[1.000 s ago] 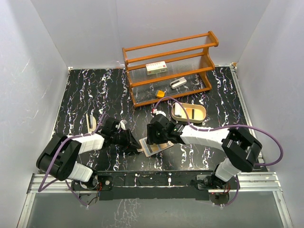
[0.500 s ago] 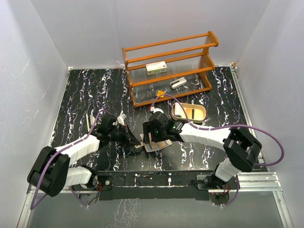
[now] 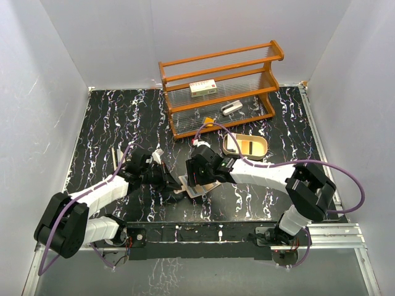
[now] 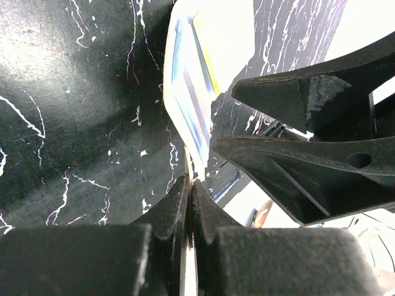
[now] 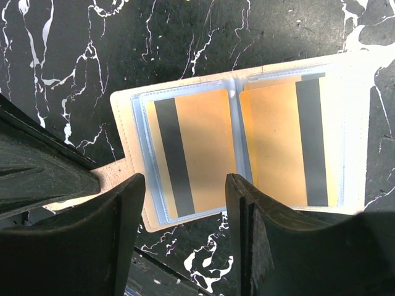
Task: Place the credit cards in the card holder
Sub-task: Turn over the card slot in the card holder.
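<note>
The card holder is being shown lying open, face up, on the black marbled table, toward its near edge and between the two grippers. Two orange-yellow credit cards, each dark-striped, are being held in its clear pockets, one on either side of the fold. Its flap is being pinched by the left gripper, whose jaws are clamped on the thin pale edge. From the left wrist the holder is being viewed almost edge-on and bleached by glare. The right gripper is being held over the holder's near edge with its fingers parted and nothing between them; whether they are being pressed against the leather cannot be told. That edge is being hidden by those fingers, the holder's right side is being washed out, and from above most of it is being covered by the right wrist.
</note>
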`<state>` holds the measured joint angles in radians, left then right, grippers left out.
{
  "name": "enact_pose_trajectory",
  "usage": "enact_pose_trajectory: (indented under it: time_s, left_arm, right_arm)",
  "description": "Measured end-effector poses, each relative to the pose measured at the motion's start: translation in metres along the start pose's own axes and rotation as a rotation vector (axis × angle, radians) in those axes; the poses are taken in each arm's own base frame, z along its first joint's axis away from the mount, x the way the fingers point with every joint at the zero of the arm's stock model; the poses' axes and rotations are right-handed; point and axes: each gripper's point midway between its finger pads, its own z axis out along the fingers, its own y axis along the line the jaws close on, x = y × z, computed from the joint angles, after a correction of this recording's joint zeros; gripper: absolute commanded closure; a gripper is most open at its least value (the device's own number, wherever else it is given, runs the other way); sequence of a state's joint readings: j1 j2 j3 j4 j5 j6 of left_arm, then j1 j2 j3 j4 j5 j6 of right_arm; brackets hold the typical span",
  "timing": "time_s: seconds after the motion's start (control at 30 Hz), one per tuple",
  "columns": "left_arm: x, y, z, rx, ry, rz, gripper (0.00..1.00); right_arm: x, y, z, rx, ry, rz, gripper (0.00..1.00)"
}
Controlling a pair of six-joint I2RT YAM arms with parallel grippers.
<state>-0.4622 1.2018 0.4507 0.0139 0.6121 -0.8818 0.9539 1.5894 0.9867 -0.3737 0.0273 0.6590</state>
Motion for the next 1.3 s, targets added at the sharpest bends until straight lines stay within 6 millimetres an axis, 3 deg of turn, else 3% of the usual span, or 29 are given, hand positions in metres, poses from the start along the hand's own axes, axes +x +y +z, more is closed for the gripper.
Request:
enact_pose_trajectory:
  time_s: [0.57,1.3]
  left_arm:
    - [-0.002,0.000,0.000,-0.011,-0.001,0.002,1.00]
    - [-0.002,0.000,-0.001,-0.014,-0.007,0.011,1.00]
  right_arm:
    - [0.012,-0.003,0.014,0.033,0.022,-0.022,0.43]
    - [0.011,-0.028,0.003,0.195,-0.021,-0.063,0.41]
